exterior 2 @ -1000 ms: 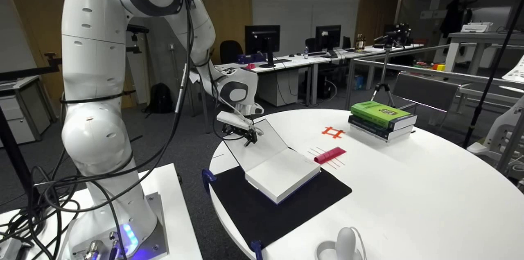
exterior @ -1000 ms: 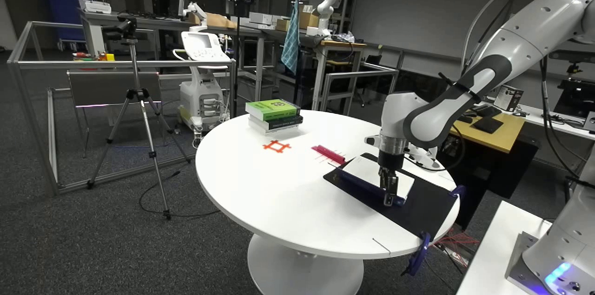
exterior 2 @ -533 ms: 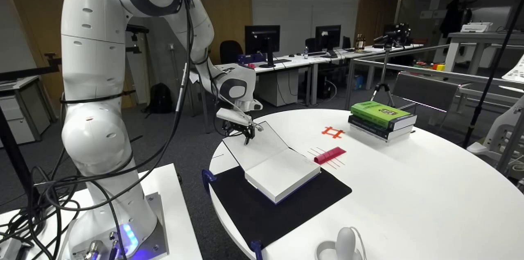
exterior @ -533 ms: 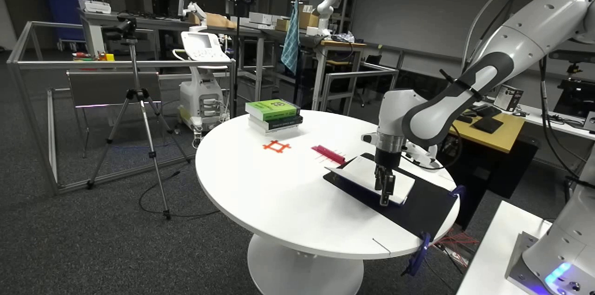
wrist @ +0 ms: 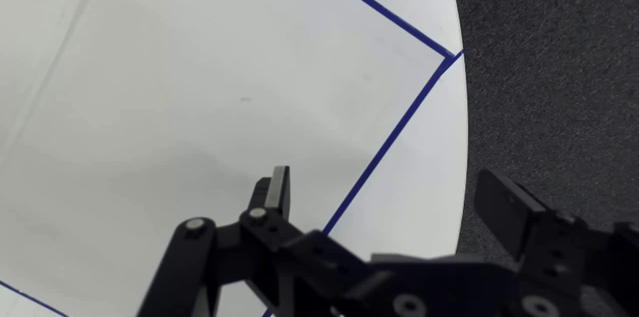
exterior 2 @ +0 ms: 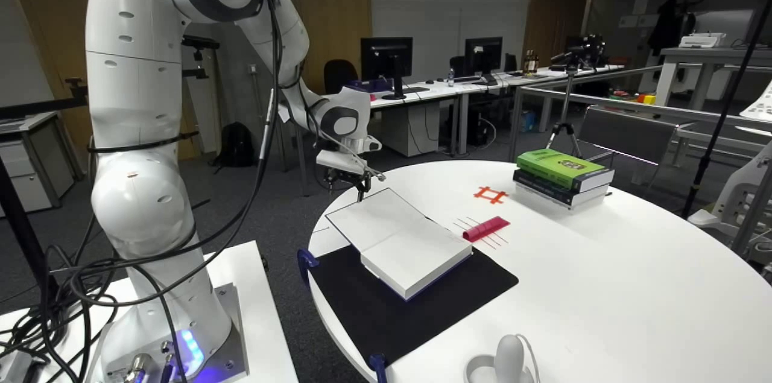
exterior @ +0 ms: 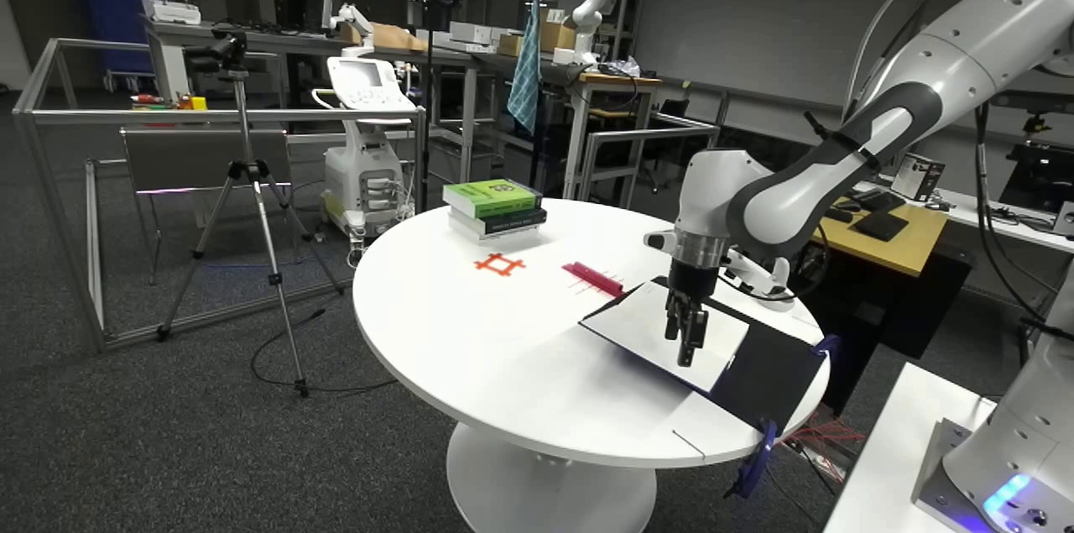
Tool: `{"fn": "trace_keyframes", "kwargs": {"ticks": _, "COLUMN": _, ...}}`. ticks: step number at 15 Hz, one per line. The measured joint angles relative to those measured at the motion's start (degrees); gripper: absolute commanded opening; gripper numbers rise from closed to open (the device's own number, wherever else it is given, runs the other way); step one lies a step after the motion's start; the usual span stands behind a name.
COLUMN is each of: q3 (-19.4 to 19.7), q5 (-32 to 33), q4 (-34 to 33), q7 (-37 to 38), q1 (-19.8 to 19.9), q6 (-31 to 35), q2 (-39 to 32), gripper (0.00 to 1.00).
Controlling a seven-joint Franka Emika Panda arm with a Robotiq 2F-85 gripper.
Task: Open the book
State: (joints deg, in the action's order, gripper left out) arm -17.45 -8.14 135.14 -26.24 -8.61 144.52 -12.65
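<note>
The book [exterior 2: 416,253] lies open on a black mat, its white pages facing up. Its cover [exterior 2: 374,217] is swung outward towards the table edge, with the white inner side up. In an exterior view a shadow lies under the cover's outer edge, so it looks slightly raised. The book also shows in an exterior view [exterior: 642,321], and fills much of the wrist view [wrist: 199,82] with a dark blue border. My gripper [wrist: 384,177] is open and empty, over the cover's outer edge. It also shows in both exterior views [exterior: 679,348] [exterior 2: 347,191]. Contact with the cover cannot be told.
The black mat [exterior 2: 416,322] is held by blue clamps [exterior 2: 306,259] at the round table's edge. A pink-red strip [exterior 2: 486,228], an orange tape mark [exterior 2: 490,195] and a green-topped book stack [exterior 2: 561,175] lie beyond. A white device [exterior 2: 509,359] stands at the front.
The cover has swung down and outward from a steeper tilt. My gripper has moved outward with it, staying near its outer edge.
</note>
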Motion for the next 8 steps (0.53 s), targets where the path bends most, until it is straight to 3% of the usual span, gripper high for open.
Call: {"fn": "trace_keyframes", "kwargs": {"ticks": 8, "q3": -0.64, "q5": 0.00, "q4": -0.03, "q7": 0.27, "q1": -2.04, "q6": -0.03, "q2": -0.47, "gripper": 1.00}}
